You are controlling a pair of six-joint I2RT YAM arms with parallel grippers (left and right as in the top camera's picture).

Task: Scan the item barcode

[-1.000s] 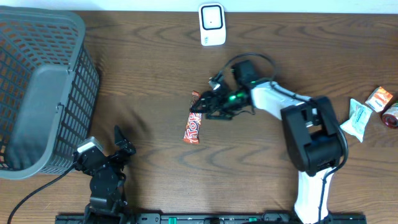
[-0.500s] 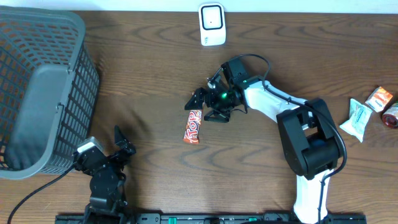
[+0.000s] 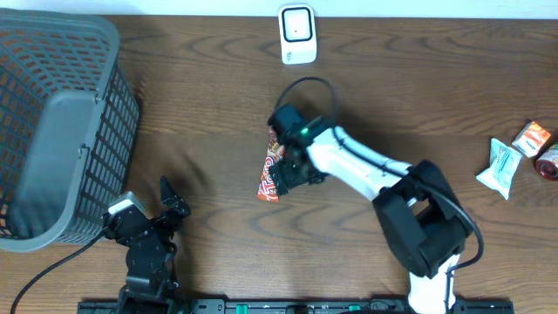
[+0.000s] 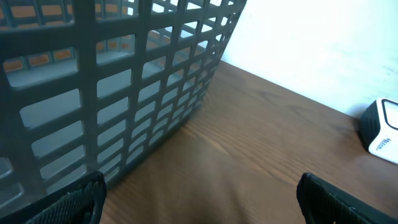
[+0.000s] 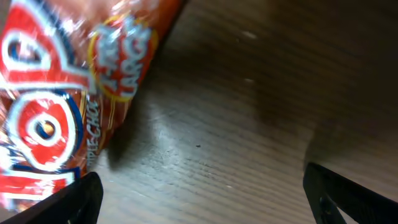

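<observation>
The item, a red and orange candy bar [image 3: 272,171], lies flat on the wooden table, left of centre. My right gripper [image 3: 292,177] hangs low at its right side, open. In the right wrist view the bar [image 5: 56,93] fills the upper left, its lower end just above the left fingertip [image 5: 81,200]. Only bare wood lies between the fingers of the right gripper [image 5: 202,202]. The white barcode scanner [image 3: 297,33] stands at the far edge. My left gripper [image 3: 172,201] rests open near the front left, beside the basket. The left gripper [image 4: 199,202] holds nothing.
A tall grey mesh basket [image 3: 52,122] fills the left side and looms close in the left wrist view as the basket wall [image 4: 112,93]. At the right edge lie a white packet [image 3: 500,167], an orange box [image 3: 533,137] and a dark round item [image 3: 549,164].
The right gripper has swung toward the front, from beside the bar's far end to low over its near half. The bar and the left arm have stayed put.
</observation>
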